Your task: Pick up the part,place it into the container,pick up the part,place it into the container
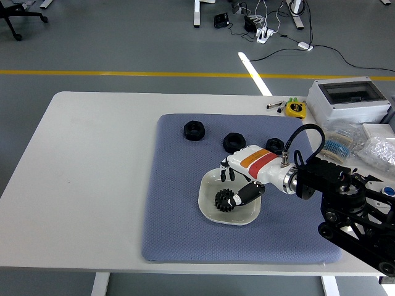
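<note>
A white bowl (208, 208) stands on the blue mat (179, 203). A black gear (225, 200) lies inside it. My right hand (236, 184), white with an orange and red band, hovers just above the bowl's right half with its fingers slightly open; it holds nothing and its thumb (248, 192) is next to the gear. Three black nut-like parts lie on the mat behind the bowl: one at the left (194, 130), one in the middle (234, 142), and one at the right (274, 145), partly hidden by my hand.
A grey lidded box (349, 102) stands at the table's back right. A yellow tape measure (295, 109) lies beside it, and clear plastic bags (378, 150) lie at the right edge.
</note>
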